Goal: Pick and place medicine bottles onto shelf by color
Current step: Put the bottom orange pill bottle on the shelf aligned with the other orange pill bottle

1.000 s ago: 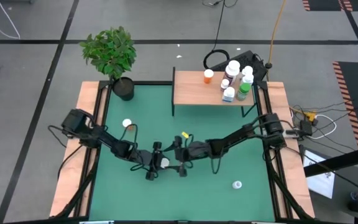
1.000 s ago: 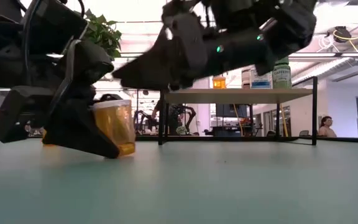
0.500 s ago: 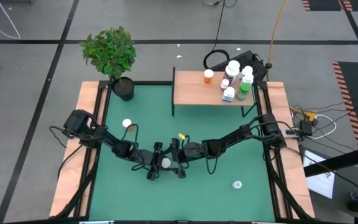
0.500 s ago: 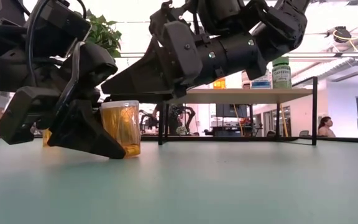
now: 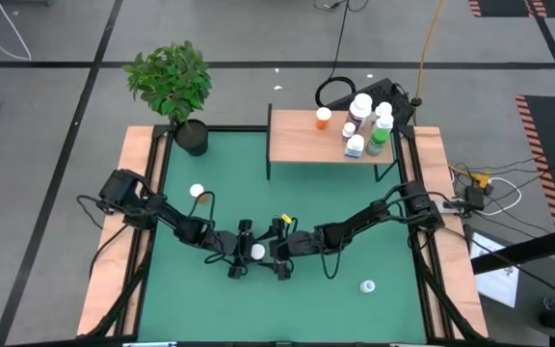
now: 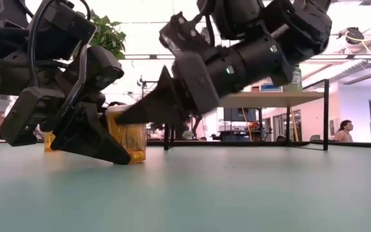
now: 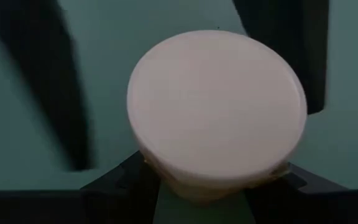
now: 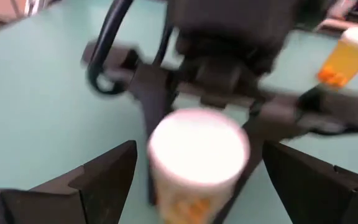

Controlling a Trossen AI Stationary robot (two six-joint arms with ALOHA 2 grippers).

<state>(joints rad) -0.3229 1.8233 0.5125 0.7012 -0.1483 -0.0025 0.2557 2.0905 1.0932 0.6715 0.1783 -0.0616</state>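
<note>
An amber medicine bottle (image 5: 256, 253) with a white cap stands on the green table, left of centre and toward the near edge. My left gripper (image 5: 248, 254) comes in from the left and is shut on it. My right gripper (image 8: 197, 183) faces it from the right and is open. Its two fingers (image 8: 104, 180) stand on either side of the bottle (image 8: 197, 149), apart from it. The shelf (image 5: 302, 140) stands at the far edge with several bottles (image 5: 364, 125) on its right part. My left gripper pinches the amber bottle's body low down between its two fingers (image 7: 117, 186). The fingers come from the table's left, slanting down. The bottle stands about upright with its base (image 6: 133, 160) on the table.
A second amber bottle (image 5: 197, 191) stands on the table farther left and back. A white-capped bottle (image 5: 367, 285) stands near the front right. A potted plant (image 5: 173, 82) is at the far left corner. Light wooden rails (image 5: 133, 222) edge the table.
My right gripper has sunk toward the held bottle, so its open fingers now flank the bottle. In the low view the bottle, tilted a second ago, now stands more upright in my left gripper.
</note>
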